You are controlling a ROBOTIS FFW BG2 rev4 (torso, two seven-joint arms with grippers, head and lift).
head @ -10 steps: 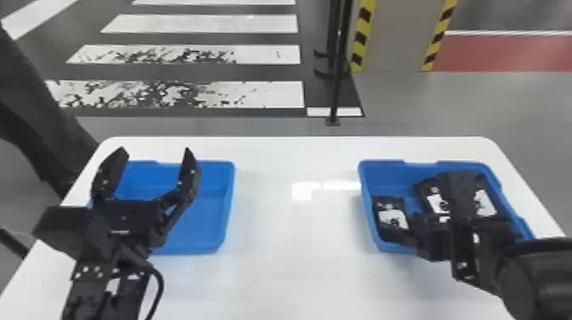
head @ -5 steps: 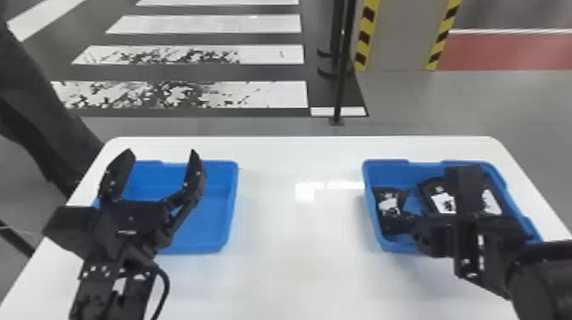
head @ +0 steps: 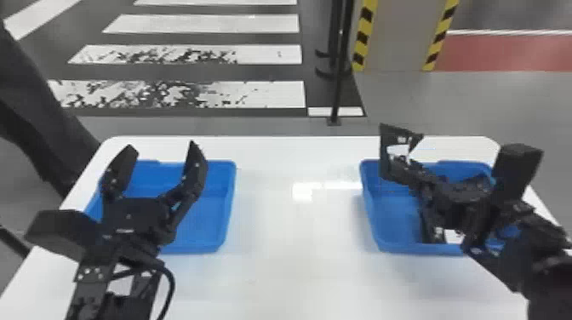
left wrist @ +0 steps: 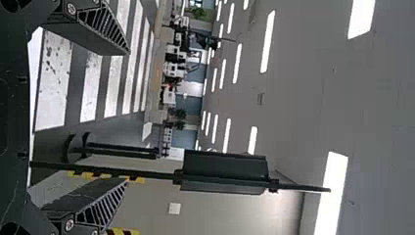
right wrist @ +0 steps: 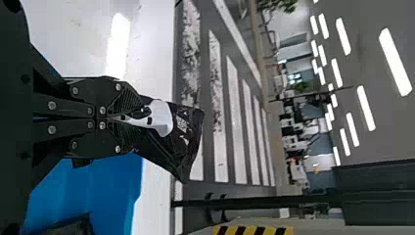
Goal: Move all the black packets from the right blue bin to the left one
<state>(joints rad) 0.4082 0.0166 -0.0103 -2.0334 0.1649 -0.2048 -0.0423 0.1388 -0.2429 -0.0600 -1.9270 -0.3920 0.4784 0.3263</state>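
My right gripper [head: 403,170] is above the left part of the right blue bin [head: 393,244], shut on a black packet [head: 386,159] with a white patch. In the right wrist view the packet [right wrist: 192,139] sticks out beyond the right gripper [right wrist: 141,117]. Another black packet [head: 435,233] lies in the right bin near its front wall, partly hidden by the right arm. Over the left blue bin [head: 230,200], my left gripper [head: 162,147] stands with its fingers wide apart; the left wrist view has the left gripper [left wrist: 127,116] open, holding nothing.
Both bins stand on a white table [head: 289,264], with a stretch of tabletop between them. A thin black pole [head: 338,85] rises from the floor behind the table. Dark cloth-like shapes [head: 38,98] are beyond the table's left edge.
The right gripper has come up from low in the right bin, bringing the packet from the bin's left side with it. My left arm keeps about the same place.
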